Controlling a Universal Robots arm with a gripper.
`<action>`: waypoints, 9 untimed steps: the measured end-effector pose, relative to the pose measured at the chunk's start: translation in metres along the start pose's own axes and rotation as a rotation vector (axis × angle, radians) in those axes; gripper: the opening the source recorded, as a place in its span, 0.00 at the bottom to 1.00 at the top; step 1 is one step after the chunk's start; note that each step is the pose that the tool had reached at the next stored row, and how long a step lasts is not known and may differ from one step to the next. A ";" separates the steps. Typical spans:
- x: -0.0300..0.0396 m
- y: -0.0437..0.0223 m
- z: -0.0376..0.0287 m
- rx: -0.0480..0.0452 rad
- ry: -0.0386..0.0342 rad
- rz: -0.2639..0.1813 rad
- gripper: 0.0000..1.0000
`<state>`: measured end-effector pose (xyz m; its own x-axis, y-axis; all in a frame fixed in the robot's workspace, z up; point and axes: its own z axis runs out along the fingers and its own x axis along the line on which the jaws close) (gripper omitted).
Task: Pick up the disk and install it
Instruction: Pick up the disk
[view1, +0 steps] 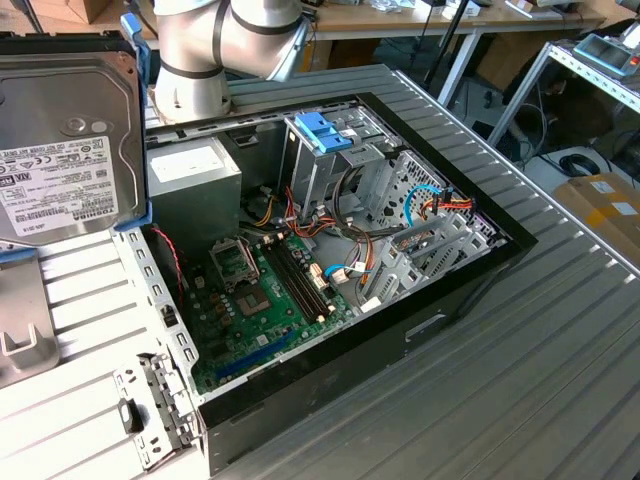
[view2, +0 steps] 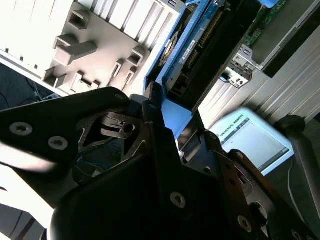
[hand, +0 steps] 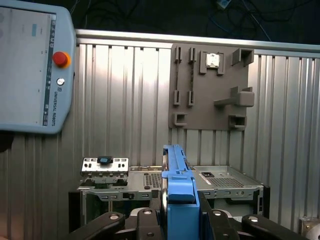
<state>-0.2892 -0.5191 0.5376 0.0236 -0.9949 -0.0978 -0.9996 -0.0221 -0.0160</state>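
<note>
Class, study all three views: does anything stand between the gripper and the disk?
Nothing visible does. The gripper clamps the disk directly by its blue rail, as both wrist views show.

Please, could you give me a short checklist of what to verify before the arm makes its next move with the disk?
1. Grip: the gripper is closed on the blue rail of the disk. Ok.
2. Disk apart from the computer case: it is held up, not touching the case. Ok.
3. Case open, drive cage exposed. Ok.
4. Bay in the cage free: cannot tell.
5. Cables beside the cage out of the way: cannot tell.
</note>
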 end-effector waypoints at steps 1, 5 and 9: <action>0.0009 0.0000 -0.0001 0.0000 0.0000 0.000 0.37; 0.0047 0.0001 -0.0004 0.0000 0.0000 0.000 0.37; 0.0082 0.0002 -0.0008 0.0000 0.0001 0.000 0.37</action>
<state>-0.2892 -0.5274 0.5376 0.0236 -0.9949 -0.0978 -0.9996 -0.0221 -0.0159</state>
